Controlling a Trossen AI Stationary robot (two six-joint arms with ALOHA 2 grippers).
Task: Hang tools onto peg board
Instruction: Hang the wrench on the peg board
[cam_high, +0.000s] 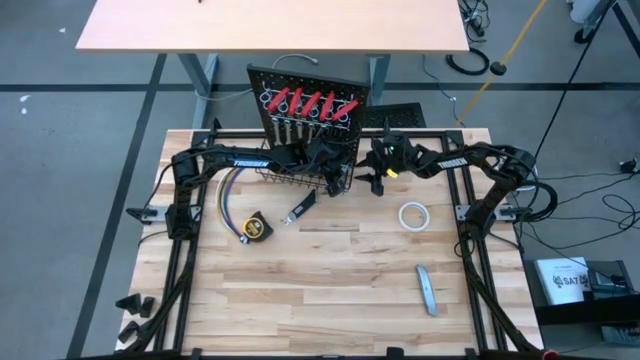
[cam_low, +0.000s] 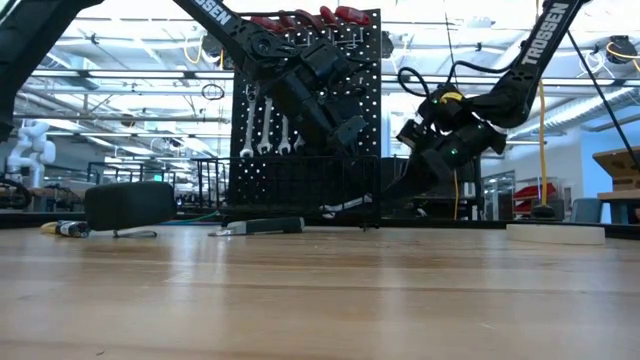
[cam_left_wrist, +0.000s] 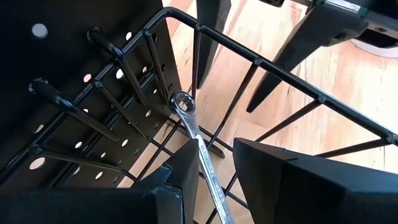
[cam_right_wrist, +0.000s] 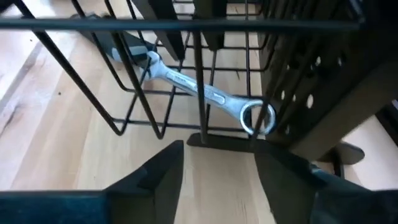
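High view: a black peg board stands upright at the far edge of the wooden tabletop, with a row of red-handled tools along its top, silver wrenches hanging below them, and a black wire basket at its base. The left gripper reaches into the basket from the left side. The right gripper hovers just beside the basket's right end. On the tabletop lie a bundle of coloured wires near the left edge, a yellow tape measure, a black-handled knife near the basket, a white tape roll toward the right edge, and a grey bar near the front right.

Low view: both arms come down in front of the peg board; the hanging wrenches show on its left half.

Left wrist view: the left gripper has its jaws part open above the shaft of a silver wrench, whose ring end rests against the basket wires beside the perforated panel.

Right wrist view: the right gripper has its jaws apart and holds nothing, just outside the basket. The same wrench lies slanted inside, ring end near the panel.
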